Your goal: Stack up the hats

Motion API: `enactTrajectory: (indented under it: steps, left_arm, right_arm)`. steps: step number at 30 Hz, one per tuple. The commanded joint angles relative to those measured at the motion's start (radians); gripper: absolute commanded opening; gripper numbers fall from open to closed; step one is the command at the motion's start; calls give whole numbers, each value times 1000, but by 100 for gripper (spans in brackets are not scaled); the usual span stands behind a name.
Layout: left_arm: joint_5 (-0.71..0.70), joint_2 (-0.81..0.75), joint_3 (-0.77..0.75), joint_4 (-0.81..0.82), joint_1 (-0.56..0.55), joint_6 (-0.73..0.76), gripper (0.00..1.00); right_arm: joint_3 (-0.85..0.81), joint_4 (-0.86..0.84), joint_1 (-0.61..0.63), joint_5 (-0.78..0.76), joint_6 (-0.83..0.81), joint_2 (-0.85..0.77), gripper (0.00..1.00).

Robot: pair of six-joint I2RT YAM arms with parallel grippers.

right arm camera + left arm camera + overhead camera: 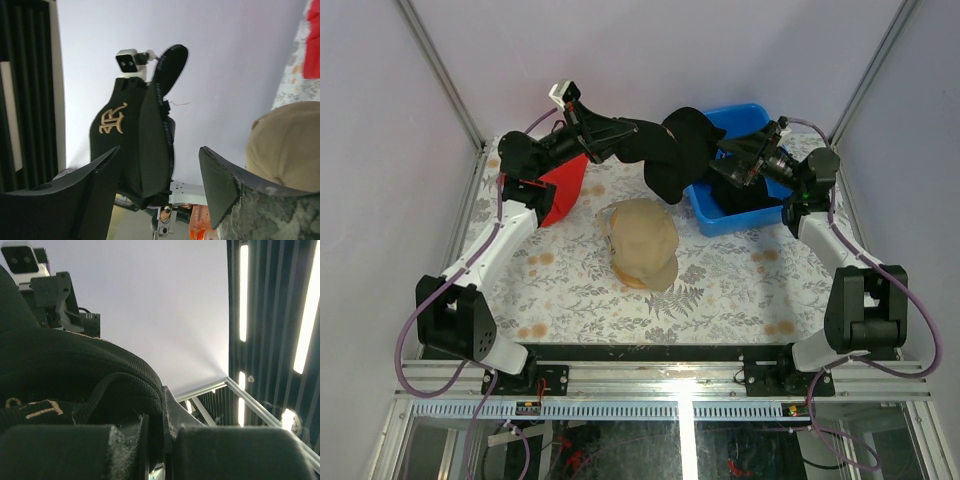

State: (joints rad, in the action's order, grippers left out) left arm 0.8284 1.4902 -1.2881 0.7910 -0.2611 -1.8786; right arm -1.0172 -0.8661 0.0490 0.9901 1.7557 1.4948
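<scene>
A black hat (672, 152) hangs in the air over the back of the table, pinched at its edge by my left gripper (636, 140). In the left wrist view the left gripper (160, 412) is shut on the black hat's (75, 370) thick fabric rim. My right gripper (718, 160) is just right of that hat, over the blue bin, with its jaws open. In the right wrist view the right gripper (160, 150) holds nothing, and the black hat (135, 135), with a gold emblem, hangs beyond it. A tan hat (642, 242) lies mid-table, and the tan hat (285, 145) also shows at the right.
A blue bin (708, 222) stands at the back right with something dark inside it. A red cloth (562, 188) lies at the back left, under the left arm. The table has a floral cover (720, 290), with pale walls close on three sides.
</scene>
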Motion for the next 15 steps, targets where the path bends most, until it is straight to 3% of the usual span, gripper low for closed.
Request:
enactTrajectory:
  steps: [1,11,15]
  left_arm:
    - [63,-56,-14,-11,-6,12,0]
    - [119,-55,-92,-281,-59,167,0]
    - [126,-54,-96,-334,-67,197,0]
  right_arm:
    - [-21,-420,-1,78,260,34,70]
    - [-91,-344,61,146,204,91,71]
    - [-111,-338,79,156,205,107,64]
